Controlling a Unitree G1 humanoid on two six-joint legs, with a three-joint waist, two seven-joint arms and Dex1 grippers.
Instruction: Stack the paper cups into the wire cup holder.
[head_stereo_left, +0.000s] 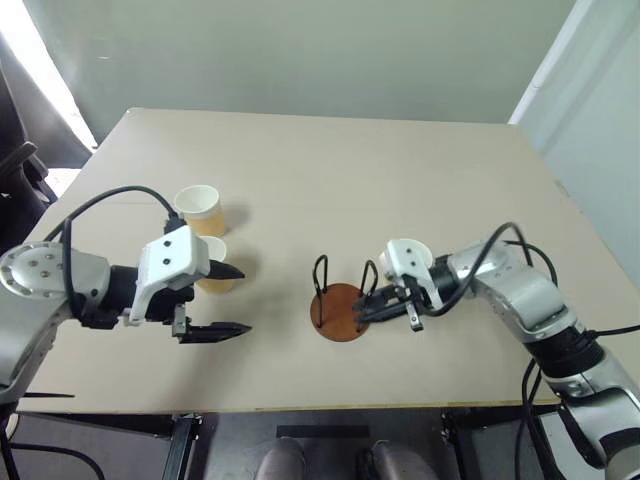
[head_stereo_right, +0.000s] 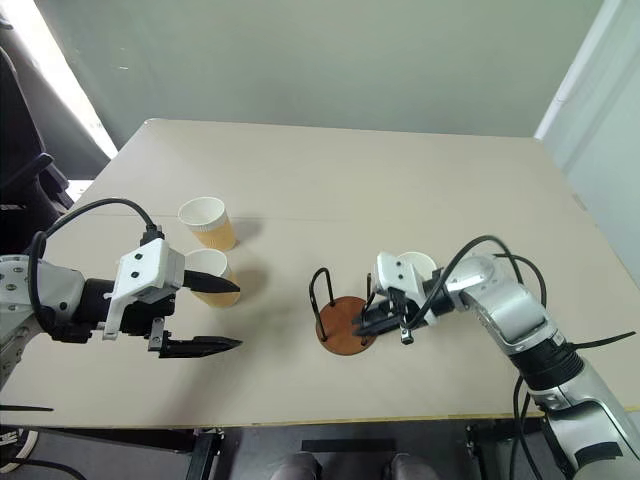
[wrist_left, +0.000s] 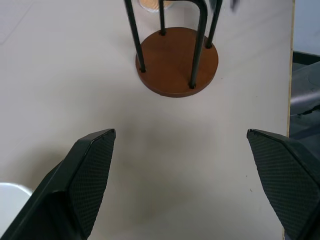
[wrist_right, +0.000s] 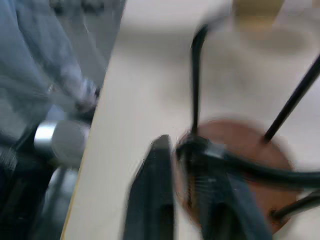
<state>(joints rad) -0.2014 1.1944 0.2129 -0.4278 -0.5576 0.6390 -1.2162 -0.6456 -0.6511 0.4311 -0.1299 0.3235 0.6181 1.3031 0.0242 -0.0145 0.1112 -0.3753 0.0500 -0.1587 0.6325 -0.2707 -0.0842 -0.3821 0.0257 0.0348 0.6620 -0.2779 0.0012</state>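
Silver arms, white wrists, black cables

Tan-orange tapered paper cups (head_stereo_right: 207, 222) with white interiors and rims; round reddish-brown wooden holder base (head_stereo_right: 347, 325) bearing black wire loops (head_stereo_right: 322, 290); plain beige table top (head_stereo_right: 400, 190); black textured gripper fingers (wrist_left: 90, 170).

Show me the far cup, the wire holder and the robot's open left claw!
far paper cup (head_stereo_left: 198, 208): left eye view, its side wall.
wire cup holder (head_stereo_left: 340, 312): left eye view, wooden base.
left gripper (head_stereo_left: 228, 300): left eye view, between its fingertips.
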